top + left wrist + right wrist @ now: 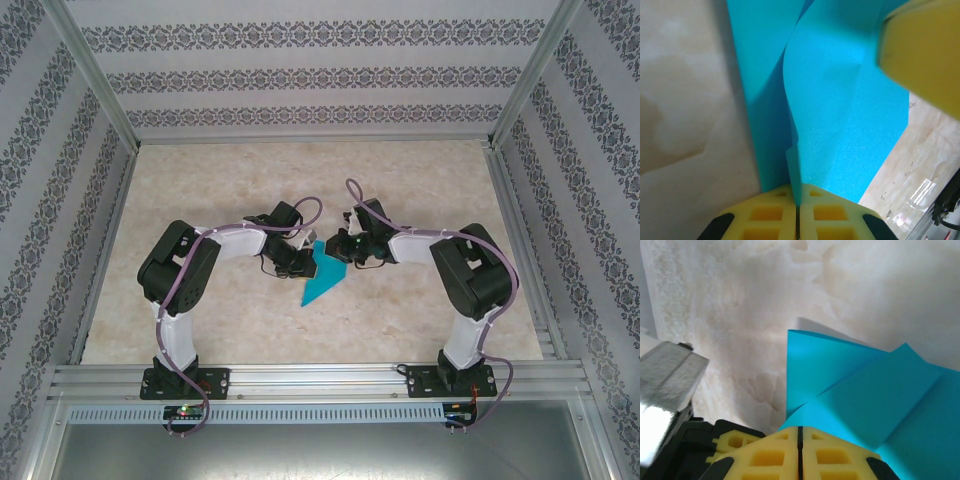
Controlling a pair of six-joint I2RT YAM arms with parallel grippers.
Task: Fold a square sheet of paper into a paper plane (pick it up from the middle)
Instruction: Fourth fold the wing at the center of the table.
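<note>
Where the two arms bend in toward each other over the middle of the marbled worktop [420, 180], the top view shows a partly folded cyan-blue paper sheet [323, 280] between them. The sheet is wide at its far end and tapers to a point toward the near left. The left hand [298, 262] is at its left edge and the right hand [347, 250] at its far right corner, both touching it, though how their fingers stand cannot be told from above. From the left wrist, the left hand [798, 212] has its two yellow fingers pressed together at the bottom, with the paper sheet [840, 125] pinched in the seam between them. The sheet runs away from them in overlapping layers, one bowed, with the worktop [685, 100] beside it. A yellow finger [925, 55] of the right hand crosses the upper right corner in front of the sheet. From the right wrist, the right hand [800, 450] is likewise closed, finger against finger, over the paper sheet [865, 400], with none of it between them. The sheet's flat layers, marked by a sharp diagonal crease, spread to the right over the worktop [790, 285]. A grey metal part of the left hand shows at the left edge, apart from the paper.
</note>
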